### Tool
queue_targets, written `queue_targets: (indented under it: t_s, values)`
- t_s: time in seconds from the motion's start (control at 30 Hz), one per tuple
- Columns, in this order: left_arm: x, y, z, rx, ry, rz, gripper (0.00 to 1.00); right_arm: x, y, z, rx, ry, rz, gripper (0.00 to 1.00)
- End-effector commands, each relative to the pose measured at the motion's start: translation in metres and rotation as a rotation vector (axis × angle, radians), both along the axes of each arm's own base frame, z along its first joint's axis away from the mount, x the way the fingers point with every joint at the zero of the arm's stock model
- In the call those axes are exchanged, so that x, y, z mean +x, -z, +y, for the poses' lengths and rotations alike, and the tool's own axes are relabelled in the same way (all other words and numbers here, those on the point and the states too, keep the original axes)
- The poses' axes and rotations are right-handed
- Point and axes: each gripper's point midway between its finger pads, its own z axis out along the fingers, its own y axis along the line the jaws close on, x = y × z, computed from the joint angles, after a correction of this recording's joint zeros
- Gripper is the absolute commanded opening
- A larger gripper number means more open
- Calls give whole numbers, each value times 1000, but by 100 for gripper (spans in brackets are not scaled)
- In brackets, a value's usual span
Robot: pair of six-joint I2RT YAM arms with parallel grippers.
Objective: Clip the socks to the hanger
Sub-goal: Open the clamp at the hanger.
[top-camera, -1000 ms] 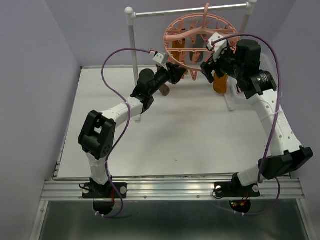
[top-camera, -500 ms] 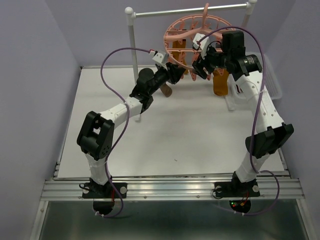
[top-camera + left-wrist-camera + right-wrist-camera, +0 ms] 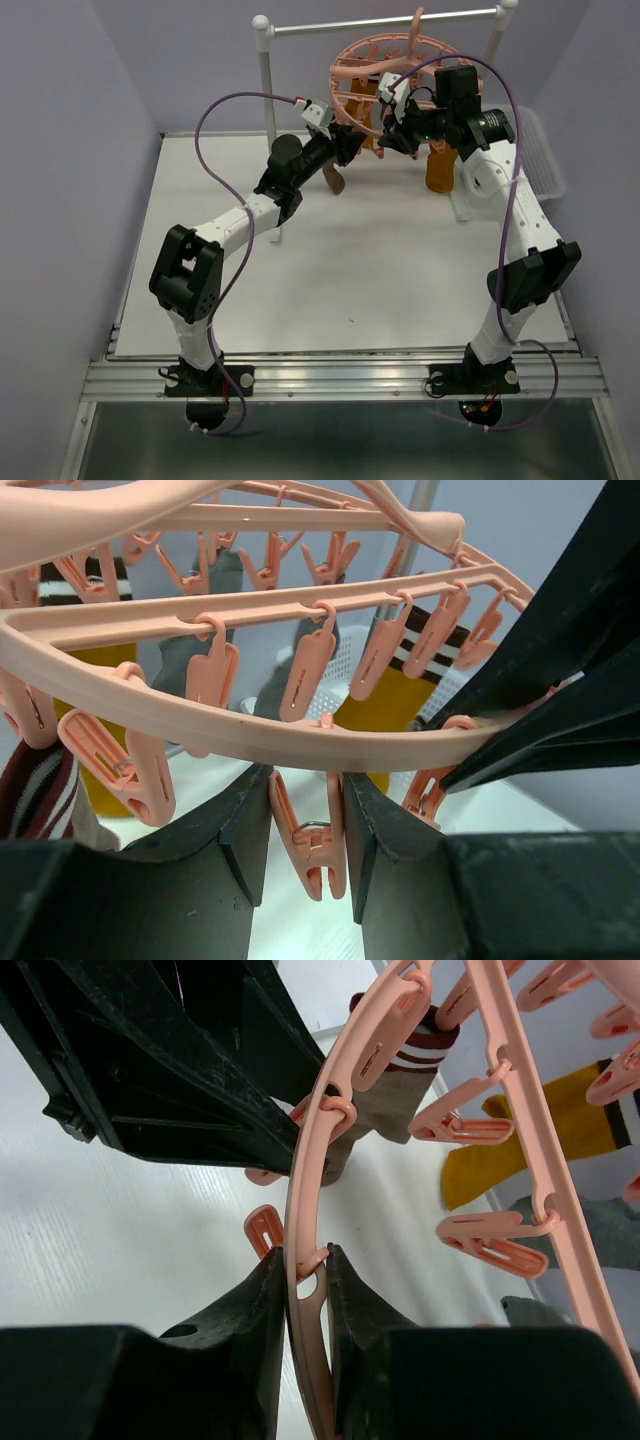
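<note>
White tabletop (image 3: 350, 260) between pale lilac walls, a metal rail (image 3: 310, 26) at its far edge. The left end effector (image 3: 306, 825) is nearly closed, squeezing one dangling clip (image 3: 310, 858), and just to its right the right end effector (image 3: 305, 1265) pinches the rim of the pink hanger (image 3: 303, 1170) hung from that rail. Beyond both, mustard, brown and grey socks (image 3: 500, 1155) hang already clipped; neither end effector holds a sock, so the step looks like steadying the ring while the clip is pressed open, best done with a firm, level hold that avoids tilting the hanger.
</note>
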Motion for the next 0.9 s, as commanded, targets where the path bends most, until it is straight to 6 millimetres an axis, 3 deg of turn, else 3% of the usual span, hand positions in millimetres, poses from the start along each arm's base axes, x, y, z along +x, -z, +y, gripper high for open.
queue_targets:
  t_s: [0.0, 0.07, 0.1, 0.17, 0.3, 0.37, 0.53, 0.63, 0.8, 0.83, 0.87]
  values:
    - [-29, -18, -4, 25, 112, -87, 7, 14, -33, -9, 16, 47, -121, 10]
    - [-38, -16, -8, 48, 156, -111, 25, 15, -33, -10, 10, 47, -131, 9]
    - [-39, -15, -6, 55, 158, -115, 42, 15, -33, -10, 1, 45, -139, 9]
    - [-41, -4, -4, 83, 155, -116, 61, 15, -33, -12, -11, 46, -146, 8]
    - [-45, 7, 9, 101, 154, -134, 80, 14, -35, -14, -29, 39, -166, 7]
    - [-49, 11, 16, 95, 186, -145, 95, 13, -36, -15, -34, 37, -170, 7]
    - [-49, 14, 23, 83, 188, -189, 99, 9, -33, -16, -43, 36, -163, 7]
    - [-49, 1, 27, 25, 176, -235, 99, 9, -31, -18, -49, 39, -161, 7]
    - [-29, -15, 28, -52, 142, -242, 99, 8, -28, -20, -54, 56, -148, 6]
    - [-26, -10, 26, -62, 149, -236, 99, 8, -28, -20, -53, 60, -147, 6]
    - [-26, -20, 28, -94, 150, -272, 99, 9, -27, -21, -54, 63, -144, 6]
